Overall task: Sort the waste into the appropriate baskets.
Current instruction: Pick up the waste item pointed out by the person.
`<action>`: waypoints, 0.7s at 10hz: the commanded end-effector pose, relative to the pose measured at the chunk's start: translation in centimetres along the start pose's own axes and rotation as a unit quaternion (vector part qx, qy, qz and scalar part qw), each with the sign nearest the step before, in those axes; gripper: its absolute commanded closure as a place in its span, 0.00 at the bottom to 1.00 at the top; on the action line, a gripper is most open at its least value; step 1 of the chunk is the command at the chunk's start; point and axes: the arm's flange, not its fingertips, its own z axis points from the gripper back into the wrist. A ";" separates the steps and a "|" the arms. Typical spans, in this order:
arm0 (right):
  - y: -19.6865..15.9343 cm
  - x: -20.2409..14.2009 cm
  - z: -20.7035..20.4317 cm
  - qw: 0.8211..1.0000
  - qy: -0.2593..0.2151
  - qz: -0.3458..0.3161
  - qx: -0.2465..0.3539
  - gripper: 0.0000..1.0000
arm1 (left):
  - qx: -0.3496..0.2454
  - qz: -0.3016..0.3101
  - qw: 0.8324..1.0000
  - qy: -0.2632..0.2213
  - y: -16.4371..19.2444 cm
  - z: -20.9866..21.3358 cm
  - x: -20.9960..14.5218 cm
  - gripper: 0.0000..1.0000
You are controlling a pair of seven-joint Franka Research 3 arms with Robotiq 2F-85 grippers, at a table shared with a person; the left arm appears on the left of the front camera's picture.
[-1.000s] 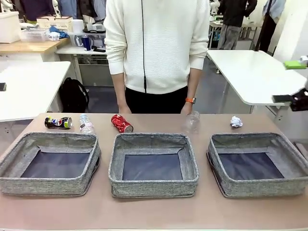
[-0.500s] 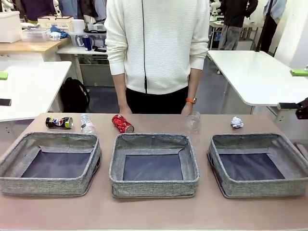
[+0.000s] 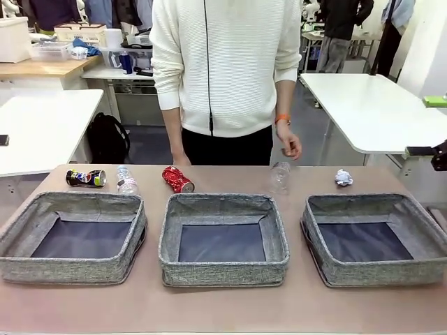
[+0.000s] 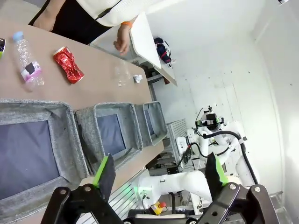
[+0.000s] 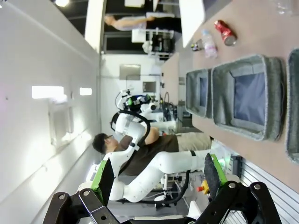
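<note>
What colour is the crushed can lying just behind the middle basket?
Red. The can shows best in the left wrist view.

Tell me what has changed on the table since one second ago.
The person's hand with the orange wristband rose from beside the crushed clear container, which stands free now. The dark can, bottle, red can, paper ball and three baskets stayed put.

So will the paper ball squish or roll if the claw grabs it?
Probably squishes: the paper ball looks loosely crumpled, so likely light and soft. Its lumpy shape should stop it rolling far on the flat table.
</note>
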 end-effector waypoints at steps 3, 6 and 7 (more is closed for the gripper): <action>0.3 0.4 -0.3 1.000 -0.001 0.015 0.010 0.00 | -0.010 -0.013 1.000 -0.004 0.0 -0.3 0.2 0.00; 0.3 0.4 -0.3 1.000 -0.001 0.015 0.010 0.00 | -0.010 -0.013 1.000 -0.004 0.0 -0.3 0.2 0.00; 0.3 0.4 -0.3 1.000 -0.001 0.015 0.010 0.00 | -0.010 -0.013 1.000 -0.004 0.0 -0.3 0.2 0.00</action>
